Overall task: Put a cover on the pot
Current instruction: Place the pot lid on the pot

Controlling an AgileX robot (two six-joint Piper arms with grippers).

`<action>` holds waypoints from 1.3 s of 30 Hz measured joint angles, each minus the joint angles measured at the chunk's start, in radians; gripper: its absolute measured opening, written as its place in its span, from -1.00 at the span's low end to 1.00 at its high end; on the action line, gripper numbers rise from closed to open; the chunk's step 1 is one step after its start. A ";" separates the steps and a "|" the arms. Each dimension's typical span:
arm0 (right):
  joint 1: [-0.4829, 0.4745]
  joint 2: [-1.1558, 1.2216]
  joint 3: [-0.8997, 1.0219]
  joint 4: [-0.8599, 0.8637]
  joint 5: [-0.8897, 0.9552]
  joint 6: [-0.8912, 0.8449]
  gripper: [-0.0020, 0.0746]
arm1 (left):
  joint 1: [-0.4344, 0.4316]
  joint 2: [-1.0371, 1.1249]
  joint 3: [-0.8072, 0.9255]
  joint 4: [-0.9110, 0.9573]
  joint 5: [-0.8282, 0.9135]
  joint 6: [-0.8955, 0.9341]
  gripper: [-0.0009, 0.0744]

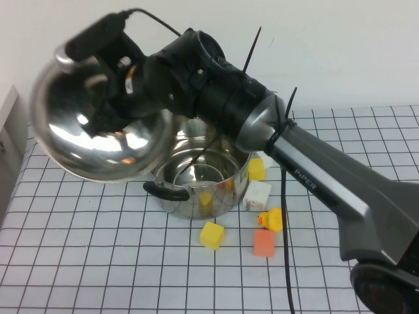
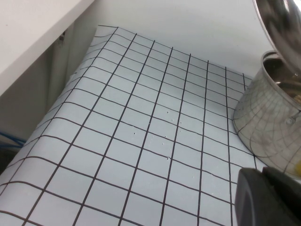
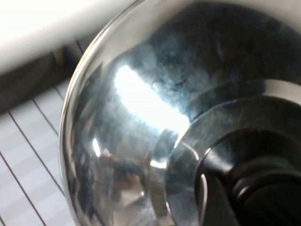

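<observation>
Right end effector (image 1: 114,69) raised, clamped on black knob (image 3: 254,188) of domed steel lid (image 1: 98,131); lid tilted, dome facing camera. Pot (image 1: 196,180) below and just right of end effector, upright on gridded worktop (image 1: 98,261), mouth up, uncovered. Left end effector (image 2: 268,197) raised, well away from pot, fingers' state unclear.

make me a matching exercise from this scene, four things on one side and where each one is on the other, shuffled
Things:
1. lid
2. pot
3. orange block
4. left gripper

Places:
A. on the mat, uncovered
B. raised, well away from the pot
C. held in the air by the right gripper, tilted
D. on the mat near the duck

Pairs: 1-C, 2-A, 3-D, 4-B
</observation>
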 joint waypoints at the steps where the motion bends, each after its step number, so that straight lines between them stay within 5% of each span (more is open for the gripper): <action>1: -0.006 -0.001 0.000 -0.012 0.042 -0.002 -0.04 | 0.000 0.000 0.000 0.000 0.000 0.000 -0.98; 12: -0.078 -0.002 0.000 -0.208 0.147 0.002 -0.04 | 0.000 0.000 0.000 0.000 0.000 0.000 -0.98; 39: -0.123 0.085 0.000 -0.175 0.135 0.009 -0.04 | 0.000 0.000 0.000 0.000 0.000 0.002 -0.98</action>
